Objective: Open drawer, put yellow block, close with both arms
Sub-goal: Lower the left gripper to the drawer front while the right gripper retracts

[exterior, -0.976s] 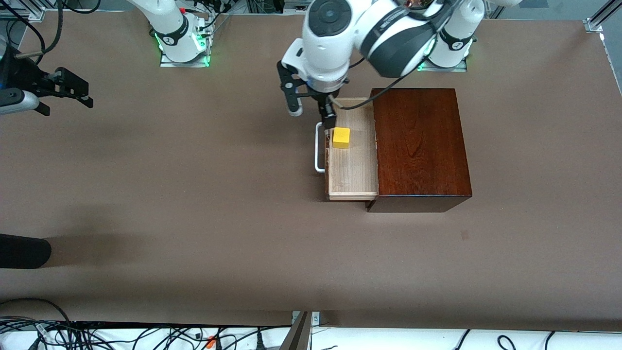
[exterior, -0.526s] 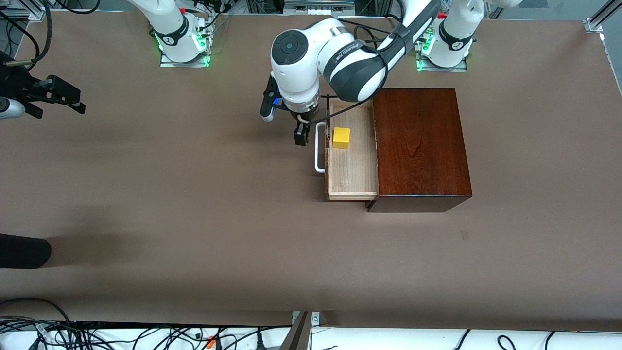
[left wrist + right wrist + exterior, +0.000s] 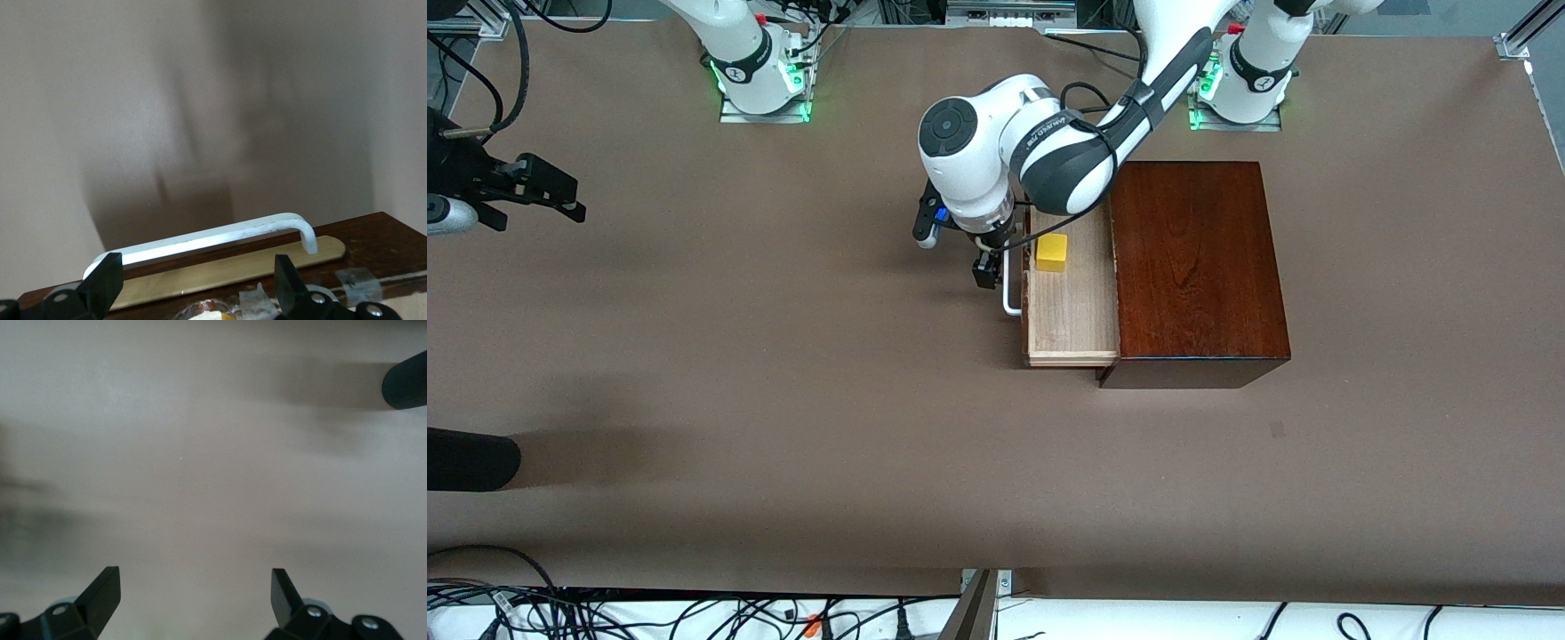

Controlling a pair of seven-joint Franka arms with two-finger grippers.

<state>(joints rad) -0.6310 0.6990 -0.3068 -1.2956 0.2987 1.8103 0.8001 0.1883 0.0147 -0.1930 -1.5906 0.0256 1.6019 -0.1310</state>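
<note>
Fingers of the left gripper spread wide, moved off the yellow block, now down by the handle. Block sits in the open drawer, just past them. Closing push looks next. Right gripper waits, fingers apart, over bare table.

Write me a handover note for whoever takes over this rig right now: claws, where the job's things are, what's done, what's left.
Left claw: open, empty, low beside the drawer's white handle, not gripping it.
Right claw: open, empty, waiting over bare table at the right arm's end.
Drawer: pulled out of the dark wooden box.
Yellow block: lying inside the drawer, near its front.
Done: drawer opened, block placed.
Left: push the drawer shut; the task wants both arms for that.
</note>
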